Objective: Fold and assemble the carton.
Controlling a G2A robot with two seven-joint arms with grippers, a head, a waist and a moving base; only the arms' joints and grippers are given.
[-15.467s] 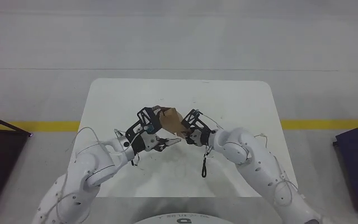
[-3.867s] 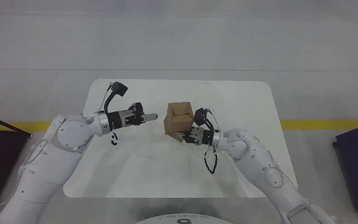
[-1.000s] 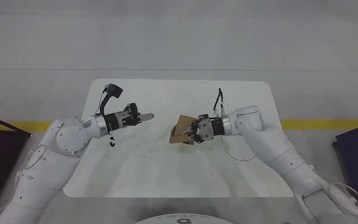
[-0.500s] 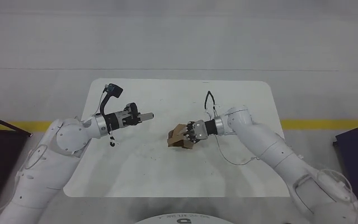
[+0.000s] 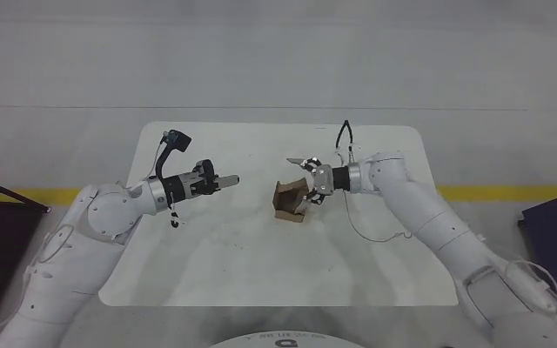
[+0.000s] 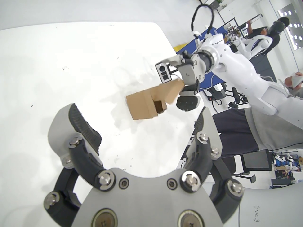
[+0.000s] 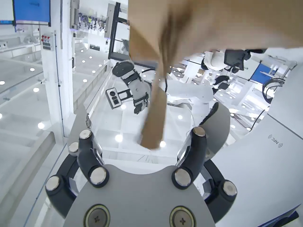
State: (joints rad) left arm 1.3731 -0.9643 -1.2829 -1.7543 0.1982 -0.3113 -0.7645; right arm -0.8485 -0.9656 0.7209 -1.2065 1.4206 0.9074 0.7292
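Now: carton (image 5: 288, 202) sits at middle of table (image 5: 218, 261), one flap (image 6: 171, 90) raised; right gripper (image 7: 151, 115) spread around flap, not pinching. Close near flap's free edge, fold slowly along crease. Your left gripper (image 6: 139, 112), also spread, hovers well apart; bring it over, brace box.

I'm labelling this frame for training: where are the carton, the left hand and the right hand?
carton (image 6: 140, 106): left wrist view, on its closed side wall.
left hand (image 5: 231, 181): top view, midway between its fingertips.
right hand (image 7: 151, 116): right wrist view, midway between its fingertips.
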